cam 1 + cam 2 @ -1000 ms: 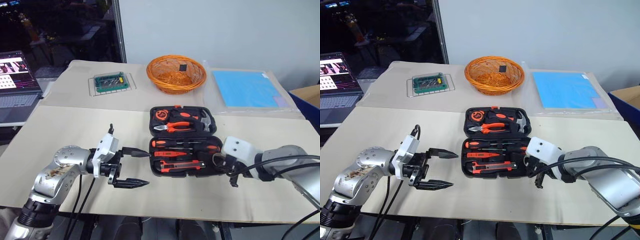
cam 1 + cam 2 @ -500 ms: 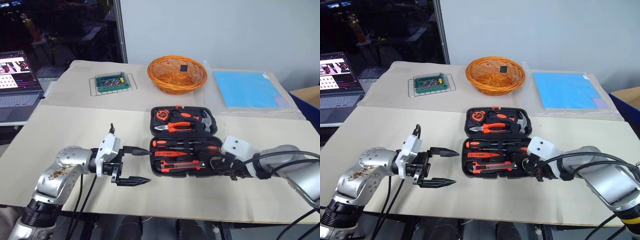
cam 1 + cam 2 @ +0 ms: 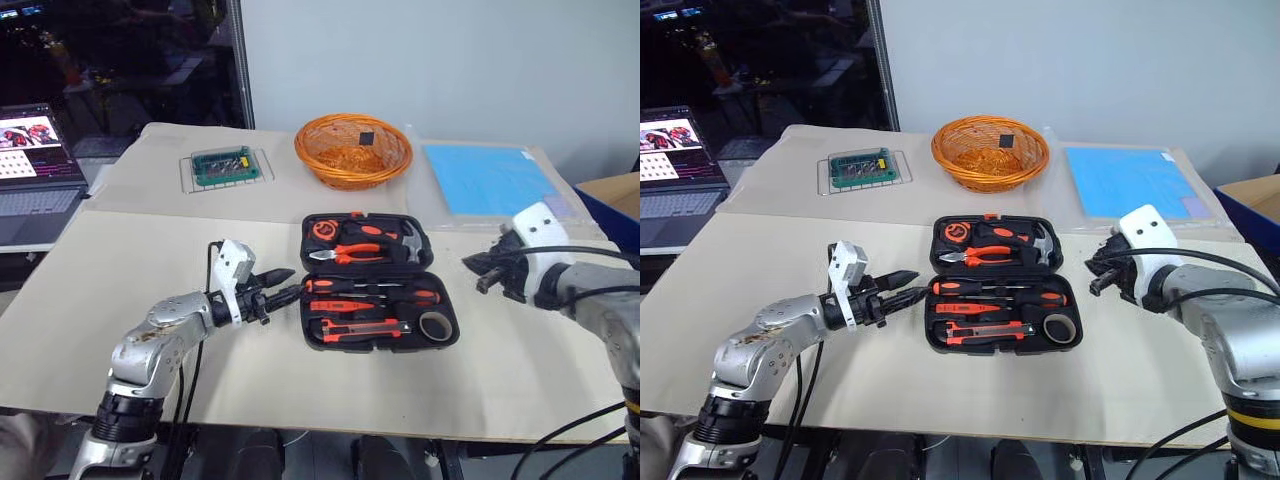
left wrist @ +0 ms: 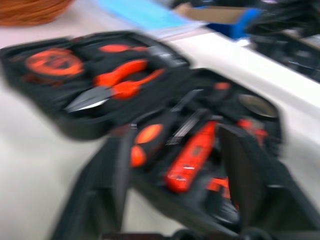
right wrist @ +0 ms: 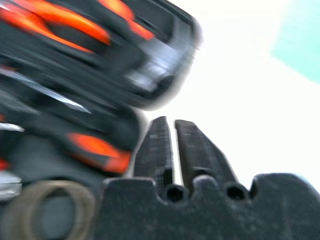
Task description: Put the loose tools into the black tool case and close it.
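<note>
Black tool case (image 3: 378, 282): moulded plastic, rnd corners

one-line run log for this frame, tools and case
case: black tool case open on table | tape ring in near half | left tool at case's left edge, holds nothing | right tool shut, empty, right of case

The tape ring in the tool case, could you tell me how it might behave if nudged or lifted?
The tape ring lies flat in the black tool case, so rolling seems unlikely. It looks small and hollow, probably light. On edge, its round shape would likely roll.
</note>
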